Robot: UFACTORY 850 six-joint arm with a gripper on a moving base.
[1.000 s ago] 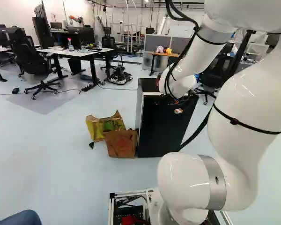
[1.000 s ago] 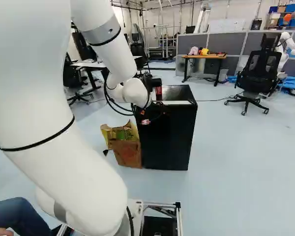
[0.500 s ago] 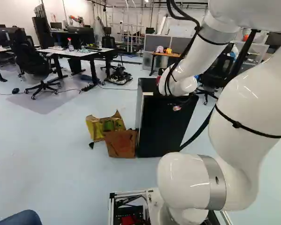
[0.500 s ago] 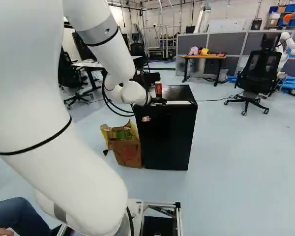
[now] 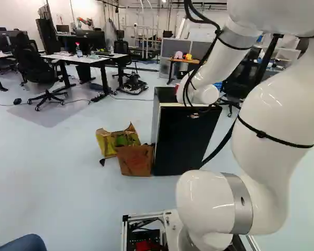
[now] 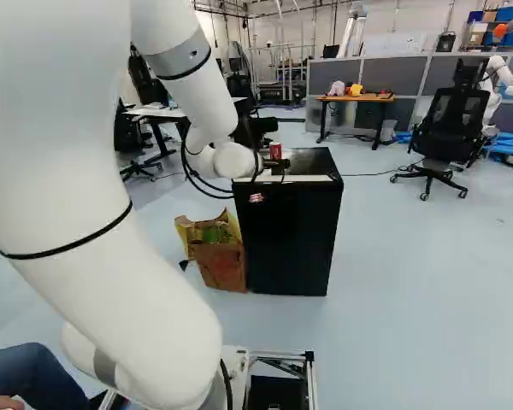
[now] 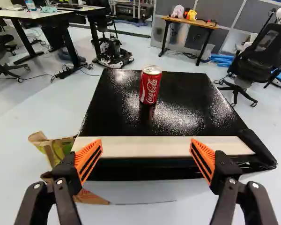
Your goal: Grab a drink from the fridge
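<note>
The white robot arm (image 5: 267, 117) is being shifted slightly against its lowest joint, while no movement of the base is being shown. Since half a second ago, the black claw with orange pads (image 7: 146, 144) is being carried a little upward in the right base view, and the lower part of the red-and-white metal drink can (image 6: 275, 151) is now being hidden behind it there. The claw is being held wide open, with nothing being gripped. The can is being left upright on the fridge top, ahead of the claw and roughly in line with the space between its fingers. An approach at can height is seemingly being prepared; further forward travel is still being called for, and the can could be knocked if the fingers are being kept off-centre.

The can is being supported by the glossy top of the black fridge (image 7: 192, 110), along whose front edge a pale strip is being shown. Beside the fridge, a brown and yellow-green bag (image 6: 220, 265) is being kept on the pale floor (image 6: 410, 299). Farther off, a small wooden-topped table (image 6: 359, 98) and a black mesh office chair (image 6: 451, 124) are being seen.
</note>
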